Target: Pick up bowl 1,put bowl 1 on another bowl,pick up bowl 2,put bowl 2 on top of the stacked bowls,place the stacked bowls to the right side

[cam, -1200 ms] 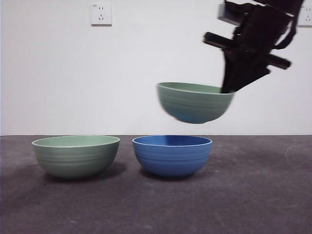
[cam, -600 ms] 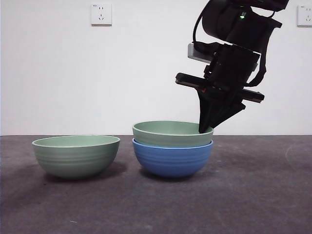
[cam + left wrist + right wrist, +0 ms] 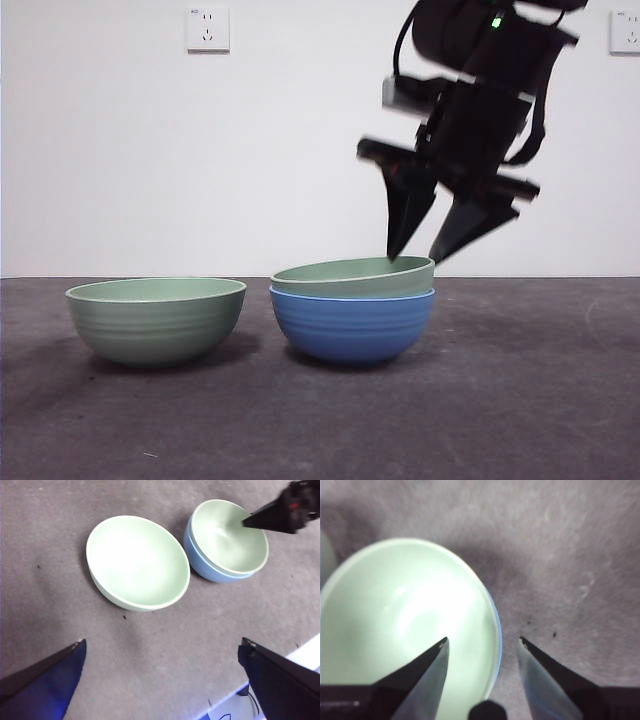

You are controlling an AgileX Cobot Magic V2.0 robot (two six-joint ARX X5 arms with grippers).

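Bowl 1, a pale green ridged bowl (image 3: 350, 275), lies nested and slightly tilted in the blue bowl (image 3: 350, 325) at the table's middle. My right gripper (image 3: 413, 258) hangs open just over the right rim of the pair, one jaw inside the rim and one outside, holding nothing. In the right wrist view the gripper (image 3: 482, 641) straddles the green bowl's (image 3: 395, 615) edge. Bowl 2, the other green bowl (image 3: 155, 318), stands alone to the left. My left gripper (image 3: 163, 641) is open high above, looking down on bowl 2 (image 3: 137, 562) and the nested pair (image 3: 227, 537).
Dark grey table surface lies to the right of the bowls. A white wall with an outlet (image 3: 207, 28) is behind. The table's edge and a white floor strip (image 3: 305, 657) show in the left wrist view.
My right gripper carried the green bowl down from the air into the blue bowl, then opened and let it go. The bowl now rests a little tilted.
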